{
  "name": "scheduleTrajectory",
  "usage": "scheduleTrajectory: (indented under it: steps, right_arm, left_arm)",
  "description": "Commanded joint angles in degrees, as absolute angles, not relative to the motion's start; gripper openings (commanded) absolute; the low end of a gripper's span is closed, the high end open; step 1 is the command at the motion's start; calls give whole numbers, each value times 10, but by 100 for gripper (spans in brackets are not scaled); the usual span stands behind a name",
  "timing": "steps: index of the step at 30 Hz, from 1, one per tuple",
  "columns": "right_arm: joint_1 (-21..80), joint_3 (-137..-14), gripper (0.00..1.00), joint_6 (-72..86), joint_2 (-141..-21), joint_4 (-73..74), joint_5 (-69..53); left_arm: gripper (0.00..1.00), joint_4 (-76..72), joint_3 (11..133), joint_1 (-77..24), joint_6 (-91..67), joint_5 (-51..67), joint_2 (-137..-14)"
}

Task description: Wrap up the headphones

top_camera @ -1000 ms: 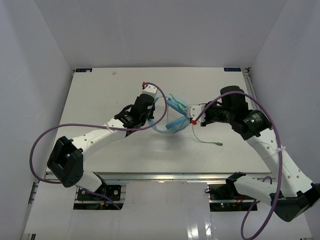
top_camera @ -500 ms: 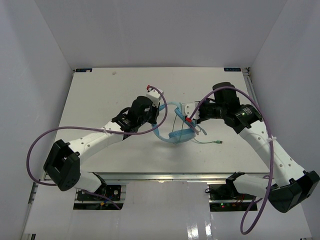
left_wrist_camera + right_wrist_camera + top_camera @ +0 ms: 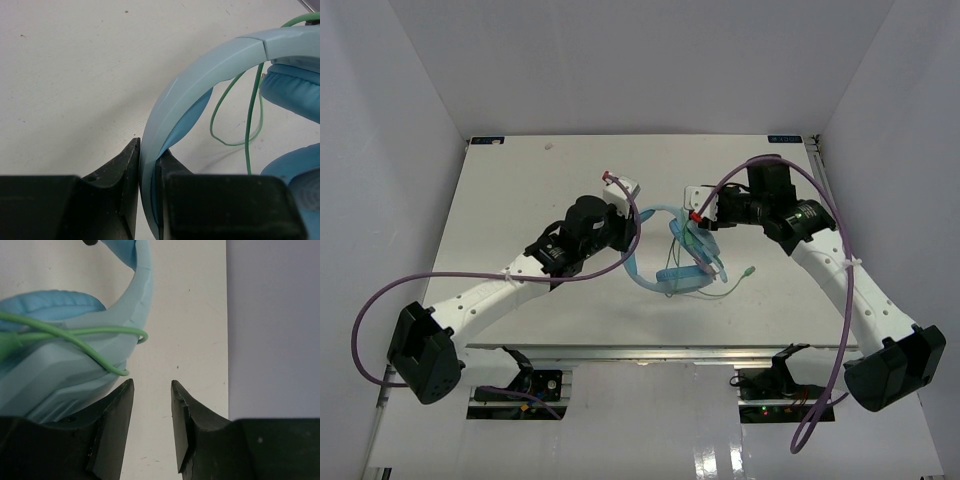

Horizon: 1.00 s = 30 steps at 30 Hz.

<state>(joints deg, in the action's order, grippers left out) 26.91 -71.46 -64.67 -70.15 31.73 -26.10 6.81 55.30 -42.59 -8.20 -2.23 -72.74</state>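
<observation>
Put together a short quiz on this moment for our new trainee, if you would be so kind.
1. True or false: the left gripper is clamped on the band of the headphones.
2. Fill in: the thin cable draped across the earcup is coloured ___.
3. What sits between the fingers of the right gripper? A: the cable. B: the earcup. C: nothing; they stand apart beside the earcup.

Key: 1 true; 2 green; 3 C.
</observation>
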Motion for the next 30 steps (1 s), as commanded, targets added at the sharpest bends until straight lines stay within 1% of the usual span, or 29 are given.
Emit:
scheduleTrajectory:
  steps: [1, 7, 9, 11, 14, 16, 20, 27, 30]
  right_arm:
    - [256, -721, 45, -613, -704, 293, -301]
    - [207, -713, 57, -564, -704, 279, -378]
    - [185, -705, 63, -526, -702, 259, -408]
    - [160, -682, 71, -447, -699, 230, -437]
    - [119, -647, 79, -364, -693, 176, -505]
    - [107, -617, 88, -303, -689, 132, -543]
    - [105, -562, 95, -216, -674, 49, -574]
    - [106, -503, 98, -142, -671, -43, -641]
    - [107, -459, 99, -88, -658, -139, -646]
  left_arm:
    - [0, 27, 554, -426, -114, -1, -675]
    - [0, 47, 570, -426, -128, -1, -654]
    - [0, 65, 584, -426, -135, -3, -650]
    - [0, 82, 601, -427, -143, -15, -645]
    - [0, 107, 632, -426, -156, -33, -636]
    - [0, 124, 652, -426, -170, -41, -635]
    - [0, 146, 689, -427, -187, -40, -639]
    - [0, 165, 734, -426, -248, -54, -648]
    - [0, 167, 762, -427, -278, -49, -655]
